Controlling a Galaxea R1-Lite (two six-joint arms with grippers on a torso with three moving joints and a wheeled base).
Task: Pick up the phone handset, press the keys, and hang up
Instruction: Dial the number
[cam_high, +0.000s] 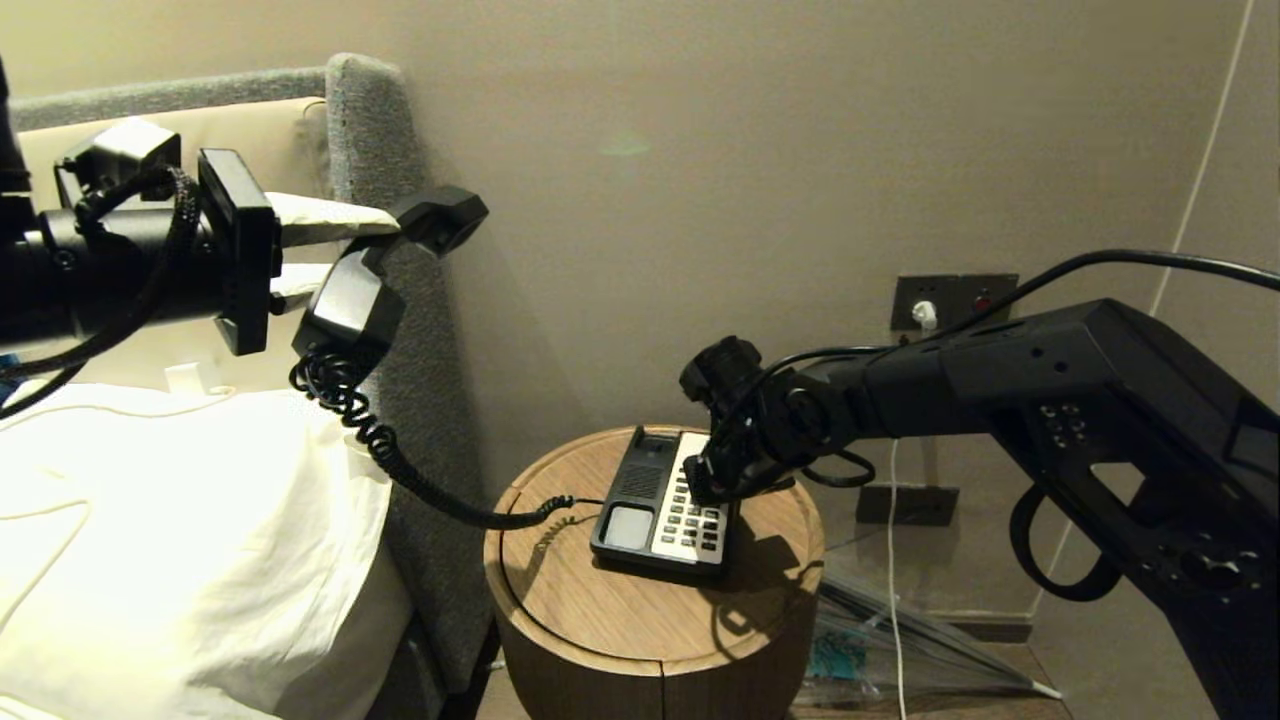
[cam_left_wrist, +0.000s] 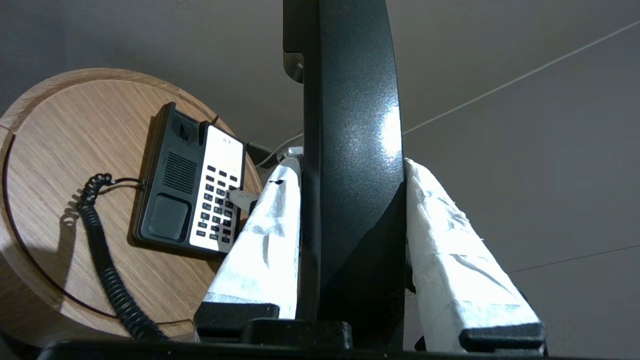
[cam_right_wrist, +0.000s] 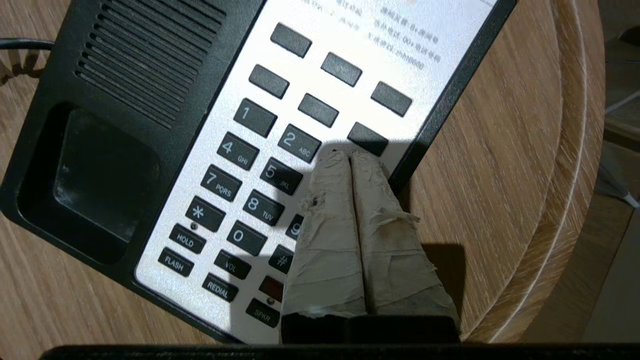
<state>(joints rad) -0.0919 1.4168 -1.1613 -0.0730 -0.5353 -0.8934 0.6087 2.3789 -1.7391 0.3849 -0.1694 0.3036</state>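
Right wrist view: right claw (cam_right_wrist: 350, 156) pressed together, tips on the keys (cam_right_wrist: 260, 170) beside "2".

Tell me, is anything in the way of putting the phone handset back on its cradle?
Yes. The right hand, shut, hangs over the keys of the phone base, right beside the bare cradle. The left hand holds the phone handset up above the bed. Nothing else visible blocks the way.

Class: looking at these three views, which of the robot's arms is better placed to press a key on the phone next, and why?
The right. Its gripper has its fingers closed together, tips right over the keys. The left gripper is holding the phone handset up beside the bed, away from the phone base.
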